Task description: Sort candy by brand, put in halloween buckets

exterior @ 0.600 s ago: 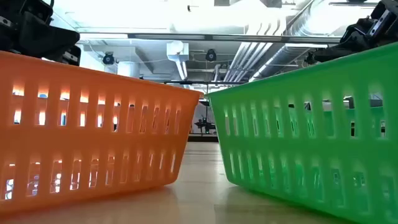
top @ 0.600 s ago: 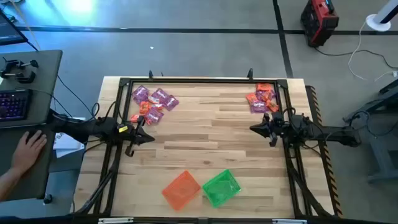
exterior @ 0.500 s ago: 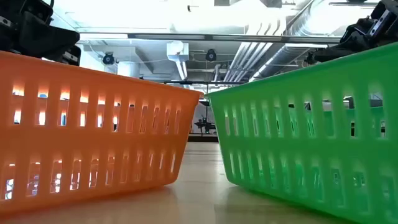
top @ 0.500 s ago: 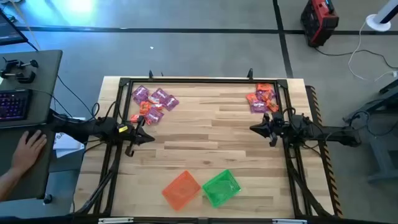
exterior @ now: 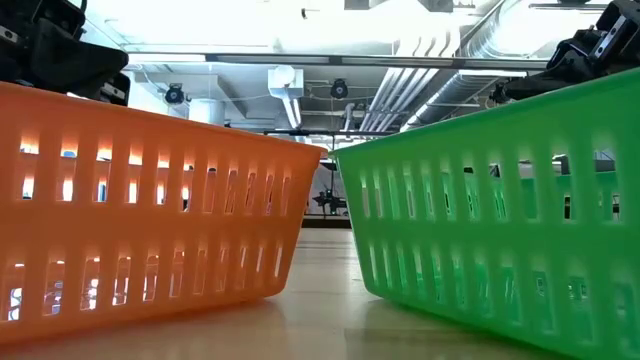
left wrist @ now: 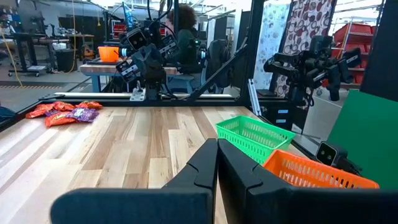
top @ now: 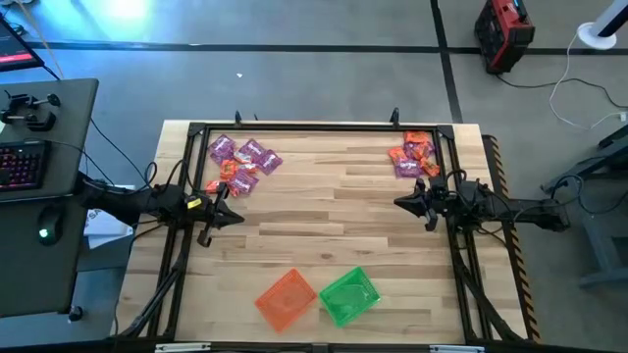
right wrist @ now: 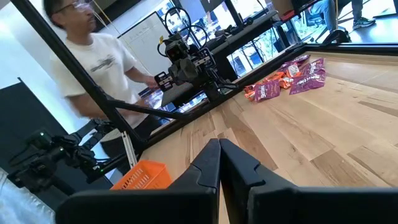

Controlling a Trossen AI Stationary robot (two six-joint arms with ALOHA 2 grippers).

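Observation:
Two heaps of purple and orange-red candy packets lie flat on the wooden table, one at the far left and one at the far right. The orange bucket and the green bucket stand side by side near the front edge. My left gripper is shut and empty at the table's left side, just in front of the left heap. My right gripper is shut and empty at the right side, in front of the right heap. The left wrist view shows the right heap, the right wrist view the left heap.
A dark frame runs round the table. The table's bare middle lies between the grippers. A desk with a keyboard stands left of the table. A person in a white shirt stands beyond the table's left side.
A person's hand that lay on the desk left of the table has gone from the high view. Both arms have kept still.

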